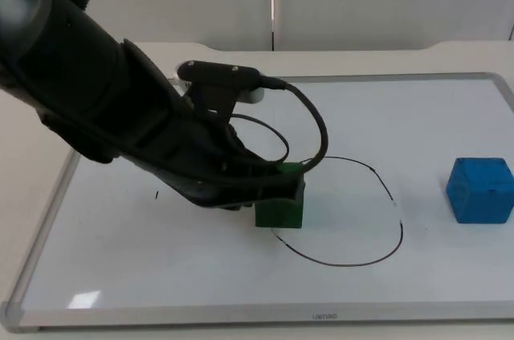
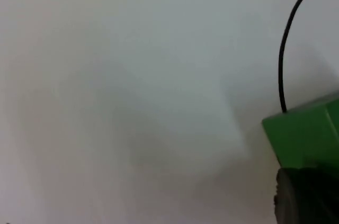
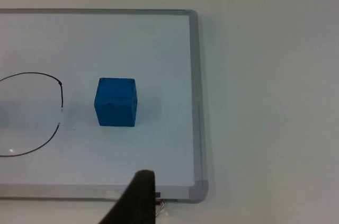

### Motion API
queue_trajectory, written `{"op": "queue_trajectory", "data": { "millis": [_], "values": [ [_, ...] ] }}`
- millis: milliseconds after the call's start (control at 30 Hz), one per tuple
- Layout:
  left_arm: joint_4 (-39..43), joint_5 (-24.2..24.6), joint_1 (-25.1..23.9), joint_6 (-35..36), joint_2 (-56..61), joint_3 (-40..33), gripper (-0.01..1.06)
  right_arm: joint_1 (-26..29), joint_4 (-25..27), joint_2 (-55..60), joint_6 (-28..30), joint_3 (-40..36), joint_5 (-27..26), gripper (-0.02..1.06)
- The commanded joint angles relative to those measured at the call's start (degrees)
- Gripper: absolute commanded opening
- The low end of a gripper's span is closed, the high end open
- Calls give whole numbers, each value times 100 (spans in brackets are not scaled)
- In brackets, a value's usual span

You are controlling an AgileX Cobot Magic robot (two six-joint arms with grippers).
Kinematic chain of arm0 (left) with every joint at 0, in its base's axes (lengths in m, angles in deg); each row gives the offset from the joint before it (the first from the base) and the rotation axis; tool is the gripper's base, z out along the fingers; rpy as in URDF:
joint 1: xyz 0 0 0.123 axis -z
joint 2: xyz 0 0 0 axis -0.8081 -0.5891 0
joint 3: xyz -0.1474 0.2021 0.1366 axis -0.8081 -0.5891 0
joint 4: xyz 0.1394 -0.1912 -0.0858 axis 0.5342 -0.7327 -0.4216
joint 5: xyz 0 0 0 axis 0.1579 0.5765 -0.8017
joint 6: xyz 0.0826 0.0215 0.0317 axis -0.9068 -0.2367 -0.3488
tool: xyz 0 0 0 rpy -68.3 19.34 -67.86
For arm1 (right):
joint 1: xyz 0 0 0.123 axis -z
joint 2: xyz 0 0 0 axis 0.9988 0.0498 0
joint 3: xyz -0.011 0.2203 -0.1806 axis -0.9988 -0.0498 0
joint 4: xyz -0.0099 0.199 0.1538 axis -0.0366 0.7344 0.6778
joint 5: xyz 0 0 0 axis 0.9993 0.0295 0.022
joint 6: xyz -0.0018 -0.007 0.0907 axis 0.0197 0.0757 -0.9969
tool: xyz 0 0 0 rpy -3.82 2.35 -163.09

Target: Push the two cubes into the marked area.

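Observation:
A green cube point(image 1: 279, 213) sits on the left edge of the black hand-drawn oval point(image 1: 377, 256) on the whiteboard. My left gripper point(image 1: 283, 189) is low over the board, against the cube's far-left side, with the arm covering it from above. In the left wrist view, the green cube point(image 2: 307, 131) lies just ahead of my left gripper point(image 2: 307, 200), beside the oval's line point(image 2: 283, 60). A blue cube point(image 1: 480, 189) stands outside the oval, far to its right. My right gripper point(image 3: 135, 203) waits off the board, short of the blue cube point(image 3: 116, 102).
The whiteboard's grey frame point(image 1: 241, 316) runs around the work area and is a raised edge point(image 3: 196, 102) close to the blue cube's right. The bare board inside the oval point(image 1: 345, 211) holds nothing but the green cube's edge.

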Motion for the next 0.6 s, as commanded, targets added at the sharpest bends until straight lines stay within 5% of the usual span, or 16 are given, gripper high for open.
{"op": "queue_trajectory", "data": {
  "millis": [0, 567],
  "values": [
    [-106, 42, 36, 43, -9, 30, 0, 25, 32, -21, 53, -13, -34, 105],
    [-154, 180, 132, 43, -9, 146, 0, 25, 32, -21, 53, -13, -34, 105]
  ]
}}
